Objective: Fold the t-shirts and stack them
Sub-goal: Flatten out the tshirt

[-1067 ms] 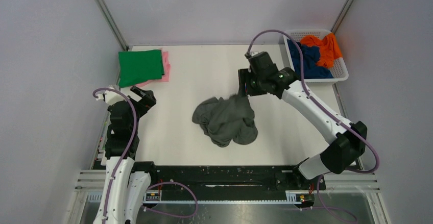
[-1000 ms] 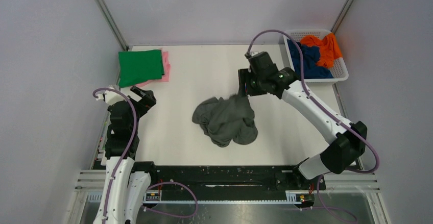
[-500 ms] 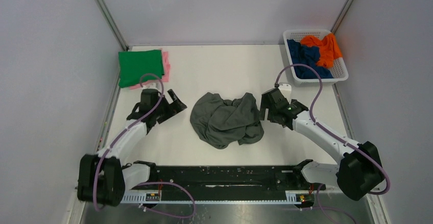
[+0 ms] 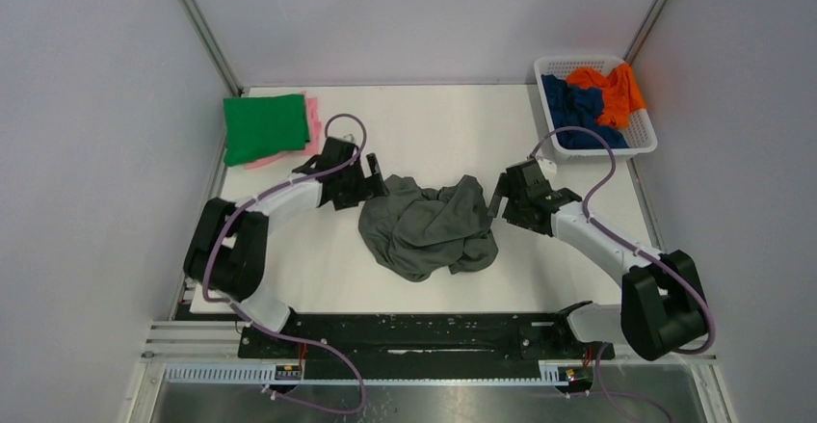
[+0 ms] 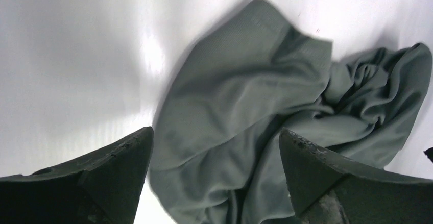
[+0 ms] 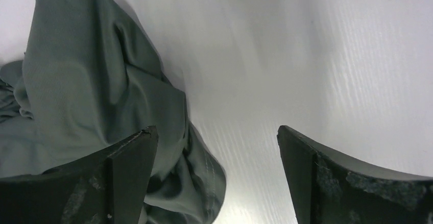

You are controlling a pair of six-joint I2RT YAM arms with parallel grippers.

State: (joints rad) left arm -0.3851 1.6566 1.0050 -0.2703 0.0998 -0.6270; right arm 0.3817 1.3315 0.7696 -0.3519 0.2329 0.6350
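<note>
A crumpled dark grey t-shirt [image 4: 426, 226] lies in a heap at the middle of the white table; it also shows in the left wrist view [image 5: 245, 112] and the right wrist view [image 6: 87, 91]. My left gripper [image 4: 374, 188] is open at the heap's upper left edge, with grey cloth between its fingers [image 5: 214, 168]. My right gripper [image 4: 501, 203] is open at the heap's right edge, its left finger over the cloth [image 6: 217, 170]. A folded green t-shirt [image 4: 265, 126] lies on a pink one [image 4: 312, 124] at the far left. Orange [image 4: 609, 88] and navy blue [image 4: 576, 107] t-shirts lie in the basket.
The white lattice basket [image 4: 644, 132] stands at the far right corner of the table [image 4: 414, 124]. Grey walls close in the left, back and right sides. A black rail [image 4: 424, 331] runs along the near edge.
My left arm has swung from the near left out to the grey heap's upper left edge. My right gripper has let go of the shirt, dropped beside its right edge and shifted slightly. The heap has settled on the table.
</note>
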